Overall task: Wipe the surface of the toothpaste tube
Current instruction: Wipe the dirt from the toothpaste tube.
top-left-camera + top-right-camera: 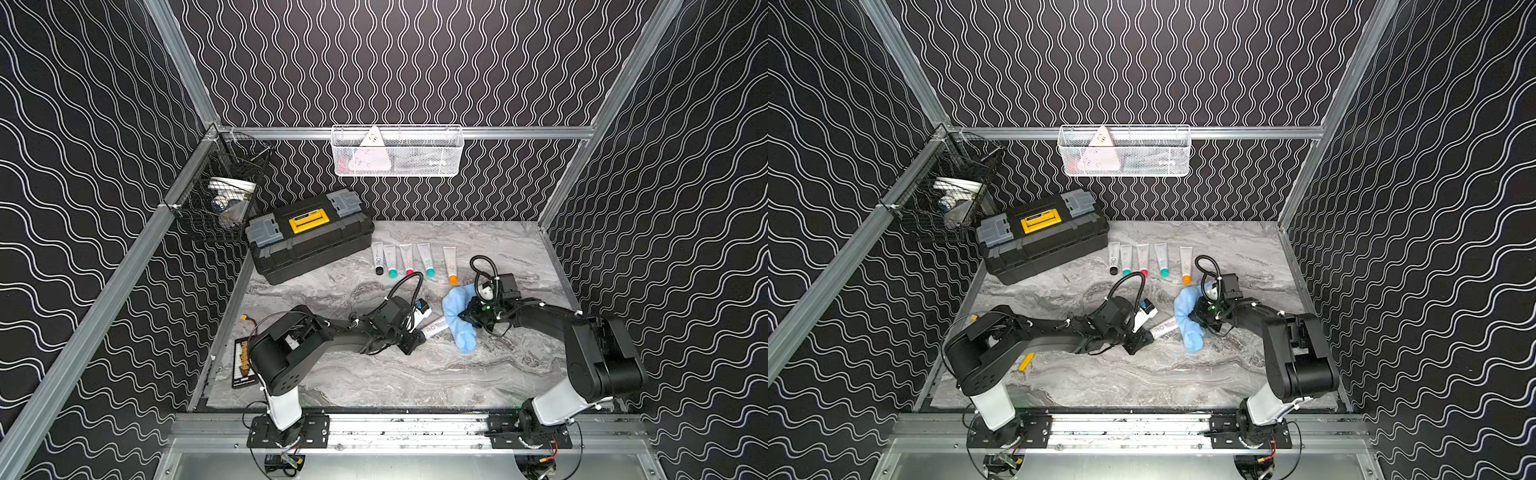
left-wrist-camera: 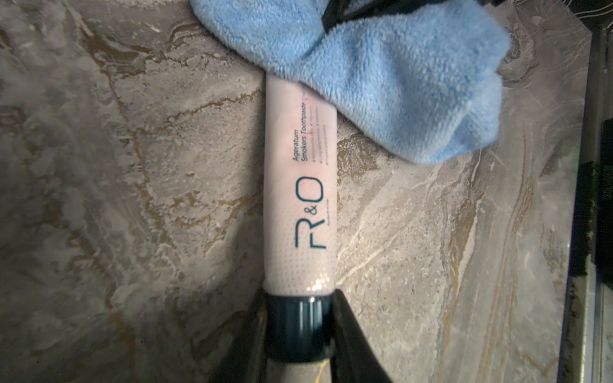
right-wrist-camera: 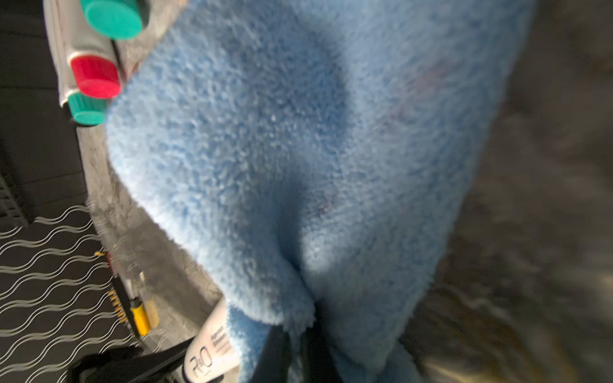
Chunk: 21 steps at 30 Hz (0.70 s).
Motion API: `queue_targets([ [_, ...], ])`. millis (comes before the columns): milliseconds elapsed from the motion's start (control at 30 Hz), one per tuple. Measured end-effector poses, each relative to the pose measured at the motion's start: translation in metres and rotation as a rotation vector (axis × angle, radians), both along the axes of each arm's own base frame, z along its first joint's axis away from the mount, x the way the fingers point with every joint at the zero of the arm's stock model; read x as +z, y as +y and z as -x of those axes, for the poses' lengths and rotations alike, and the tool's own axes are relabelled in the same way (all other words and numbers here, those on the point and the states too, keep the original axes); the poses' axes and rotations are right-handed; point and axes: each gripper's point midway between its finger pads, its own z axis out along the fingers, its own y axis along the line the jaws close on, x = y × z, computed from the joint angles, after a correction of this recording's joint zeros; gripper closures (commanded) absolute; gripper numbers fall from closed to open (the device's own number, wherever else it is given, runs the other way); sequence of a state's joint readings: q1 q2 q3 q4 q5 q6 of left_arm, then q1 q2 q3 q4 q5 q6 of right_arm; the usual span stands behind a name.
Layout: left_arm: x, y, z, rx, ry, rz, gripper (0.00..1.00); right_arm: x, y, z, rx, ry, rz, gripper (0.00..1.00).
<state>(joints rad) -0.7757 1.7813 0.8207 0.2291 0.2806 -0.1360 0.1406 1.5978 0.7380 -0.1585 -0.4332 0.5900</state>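
A white toothpaste tube (image 2: 300, 185) with a dark cap lies on the marble table, seen in both top views (image 1: 434, 327) (image 1: 1163, 327). My left gripper (image 2: 298, 328) is shut on its cap end (image 1: 417, 333). A light blue cloth (image 1: 456, 318) (image 1: 1190, 322) covers the tube's far end (image 2: 381, 76). My right gripper (image 3: 295, 345) is shut on a fold of the cloth (image 3: 298, 149), just right of the tube (image 3: 207, 351).
Several more tubes with coloured caps (image 1: 409, 259) lie in a row behind. A black toolbox (image 1: 309, 235) stands at the back left. A wire basket (image 1: 397, 151) hangs on the back wall, a dark one (image 1: 222, 191) on the left. A flat card (image 1: 244, 363) lies near the left arm's base.
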Motion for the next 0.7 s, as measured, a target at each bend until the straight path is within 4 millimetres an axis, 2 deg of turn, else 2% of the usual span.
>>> queue_targets([
  [167,0.0,-0.001,0.002,-0.008,0.007,0.004,0.92,0.001,-0.014,-0.006,-0.026,-0.001,0.045,1.0],
  [333,0.0,-0.001,0.002,-0.011,0.009,0.005,0.92,0.006,-0.014,-0.007,-0.023,-0.01,0.052,1.0],
  [500,0.0,-0.001,0.002,-0.01,0.009,0.005,0.92,0.009,-0.004,-0.004,0.006,-0.018,0.041,1.0],
  [700,0.0,-0.001,0.002,-0.009,0.009,0.005,0.92,0.007,0.017,0.011,0.063,-0.006,0.032,1.0],
])
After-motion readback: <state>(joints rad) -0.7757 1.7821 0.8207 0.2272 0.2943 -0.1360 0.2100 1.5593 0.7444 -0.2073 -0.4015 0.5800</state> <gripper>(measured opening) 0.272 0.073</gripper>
